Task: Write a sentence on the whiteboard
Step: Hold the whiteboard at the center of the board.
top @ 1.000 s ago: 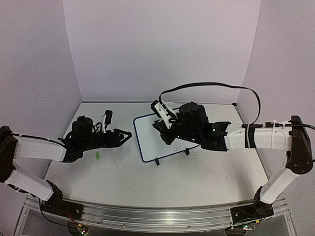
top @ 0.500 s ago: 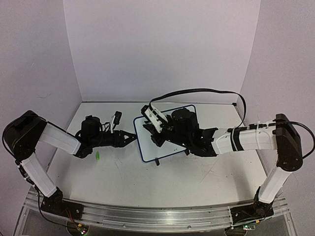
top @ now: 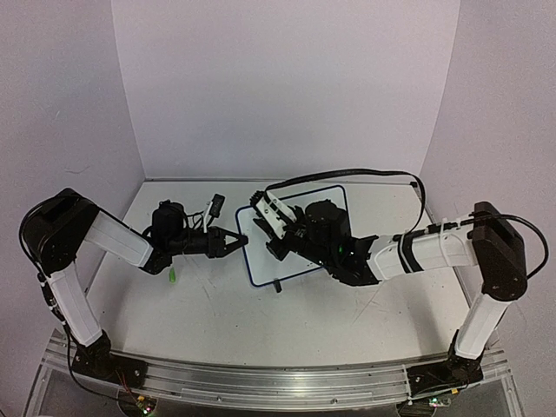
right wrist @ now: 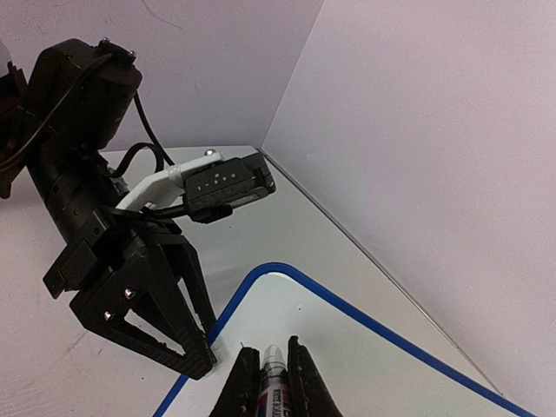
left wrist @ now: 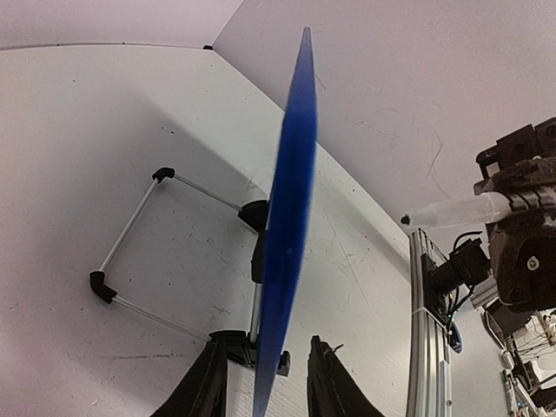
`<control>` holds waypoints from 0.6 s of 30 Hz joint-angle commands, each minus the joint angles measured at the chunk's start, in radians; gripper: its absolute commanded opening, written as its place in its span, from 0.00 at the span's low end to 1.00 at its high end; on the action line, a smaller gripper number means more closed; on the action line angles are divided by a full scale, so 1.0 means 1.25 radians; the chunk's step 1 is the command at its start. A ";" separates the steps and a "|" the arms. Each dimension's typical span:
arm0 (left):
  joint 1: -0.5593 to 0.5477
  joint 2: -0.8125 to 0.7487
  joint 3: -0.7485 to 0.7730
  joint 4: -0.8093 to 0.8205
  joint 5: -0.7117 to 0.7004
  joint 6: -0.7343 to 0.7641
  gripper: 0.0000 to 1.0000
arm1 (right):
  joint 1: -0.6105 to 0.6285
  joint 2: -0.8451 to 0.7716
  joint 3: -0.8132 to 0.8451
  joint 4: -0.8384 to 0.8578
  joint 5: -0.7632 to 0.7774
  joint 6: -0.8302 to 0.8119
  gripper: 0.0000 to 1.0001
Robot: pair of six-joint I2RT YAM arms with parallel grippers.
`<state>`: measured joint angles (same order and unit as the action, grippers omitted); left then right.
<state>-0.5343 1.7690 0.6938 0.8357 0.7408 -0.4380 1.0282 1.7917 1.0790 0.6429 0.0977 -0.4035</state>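
The whiteboard (top: 261, 261) stands tilted at mid table, mostly hidden under my right arm. My left gripper (top: 238, 241) is at its left edge. In the left wrist view the blue rim (left wrist: 291, 200) runs edge-on between the fingers (left wrist: 211, 387) of the left gripper (left wrist: 268, 382), with a gap on both sides, so the jaws are open. My right gripper (right wrist: 269, 365) is shut on a marker (right wrist: 272, 372), tip just above the board's (right wrist: 373, 347) top left corner. The marker (left wrist: 452, 211) also shows from the left wrist. No sentence is in view on the bare white surface.
A small green cap (top: 173, 276) lies on the table below my left arm. The board's wire stand with black feet (left wrist: 130, 234) props it from behind. A black cable (top: 347, 174) loops over my right arm. A metal rail (top: 261, 382) runs along the near edge.
My left arm reached right to the board's left edge and its jaws narrowed around the rim. My right arm slid left across the board with the marker.
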 commanded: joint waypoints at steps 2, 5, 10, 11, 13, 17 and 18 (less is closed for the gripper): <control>0.008 0.019 0.038 0.038 0.028 0.036 0.26 | -0.001 0.023 0.005 0.064 0.013 -0.020 0.00; 0.013 0.021 0.038 0.038 0.027 0.043 0.19 | -0.001 0.031 0.006 0.078 0.013 -0.034 0.00; 0.015 0.035 0.043 0.037 0.033 0.052 0.10 | -0.001 0.049 0.004 0.113 0.018 -0.067 0.00; 0.015 0.037 0.044 0.038 0.035 0.052 0.08 | -0.001 0.054 0.005 0.120 0.019 -0.074 0.00; 0.016 0.041 0.047 0.037 0.039 0.053 0.06 | -0.001 0.063 0.006 0.132 0.021 -0.090 0.00; 0.016 0.038 0.048 0.035 0.041 0.060 0.02 | 0.000 0.071 -0.001 0.165 0.026 -0.122 0.00; 0.016 0.036 0.047 0.033 0.039 0.063 0.01 | 0.000 0.071 -0.001 0.169 0.028 -0.126 0.00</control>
<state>-0.5198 1.8061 0.7197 0.8501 0.7876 -0.3902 1.0283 1.8704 1.0776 0.7535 0.1121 -0.5143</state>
